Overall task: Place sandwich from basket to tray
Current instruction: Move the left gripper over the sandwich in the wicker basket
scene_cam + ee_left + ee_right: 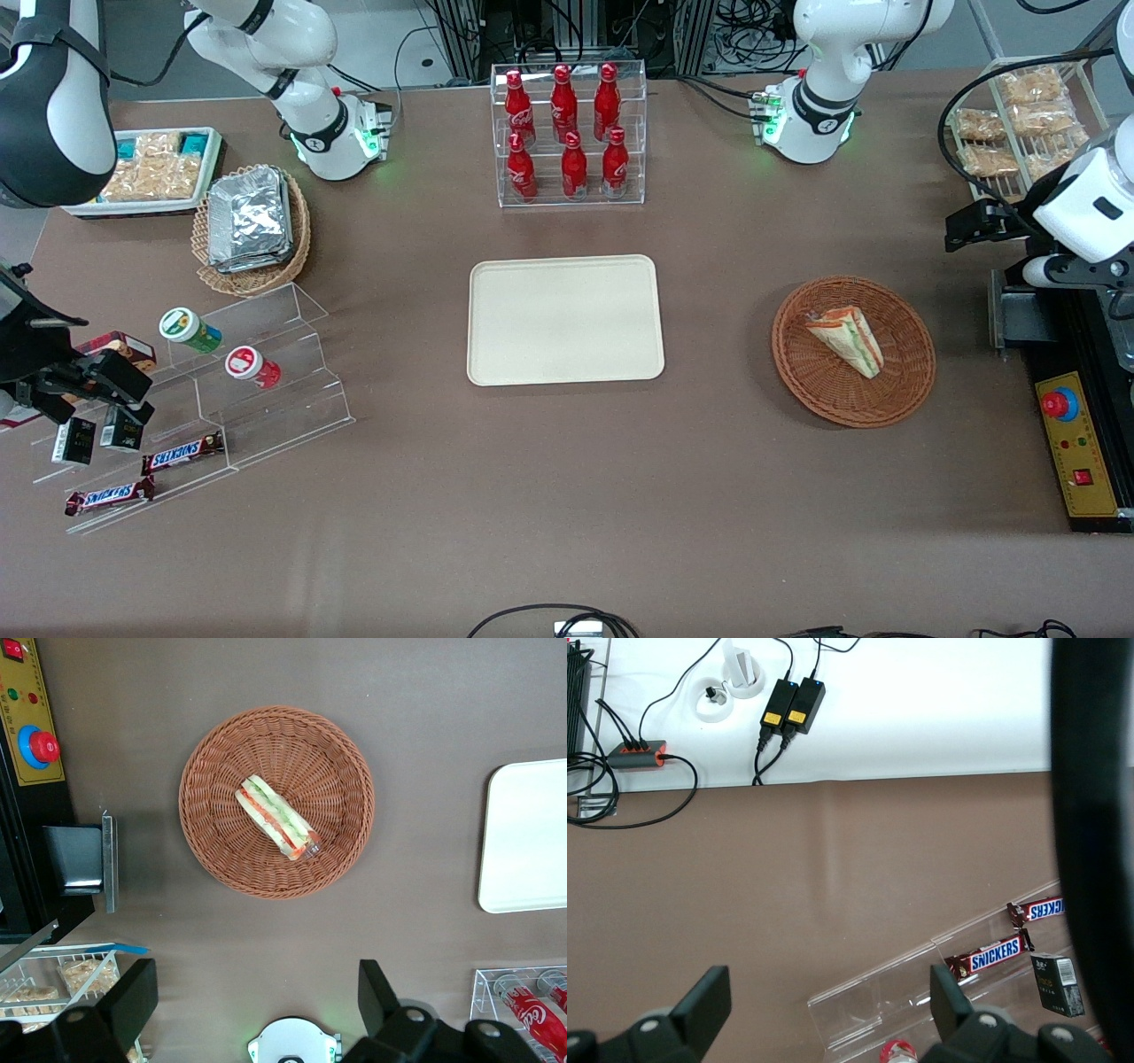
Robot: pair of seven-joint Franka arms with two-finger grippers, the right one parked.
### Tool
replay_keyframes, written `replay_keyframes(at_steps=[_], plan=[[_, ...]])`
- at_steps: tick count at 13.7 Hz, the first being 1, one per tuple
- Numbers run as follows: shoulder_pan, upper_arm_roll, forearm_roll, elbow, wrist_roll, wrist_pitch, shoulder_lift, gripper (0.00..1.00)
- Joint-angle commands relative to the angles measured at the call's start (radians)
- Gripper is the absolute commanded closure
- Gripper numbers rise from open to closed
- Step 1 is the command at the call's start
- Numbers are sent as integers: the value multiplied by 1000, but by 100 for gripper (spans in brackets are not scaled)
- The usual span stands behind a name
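Left wrist view looks straight down from the gripper (252,1010), whose two fingers stand wide apart and hold nothing, onto the tray (528,837) off to one side, bare, and the basket (276,802) well below the tool. The sandwich (276,818) lies in the basket's middle, its long axis running diagonally to the line between the fingers, so the wrist would probably need turning before descent. Only the front view shows the whole tray (565,320) and how far it lies from the basket (853,351).
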State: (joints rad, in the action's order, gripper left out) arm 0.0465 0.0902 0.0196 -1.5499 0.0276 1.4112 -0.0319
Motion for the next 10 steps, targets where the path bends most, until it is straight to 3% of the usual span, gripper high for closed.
replay_keyframes(at_steps=[1, 6, 10], plan=[[-2, -10, -10, -9, 18, -3, 4, 0], [-10, -7, 14, -24, 0, 21, -36, 0], [-7, -7, 37, -191, -57, 187, -14, 0]])
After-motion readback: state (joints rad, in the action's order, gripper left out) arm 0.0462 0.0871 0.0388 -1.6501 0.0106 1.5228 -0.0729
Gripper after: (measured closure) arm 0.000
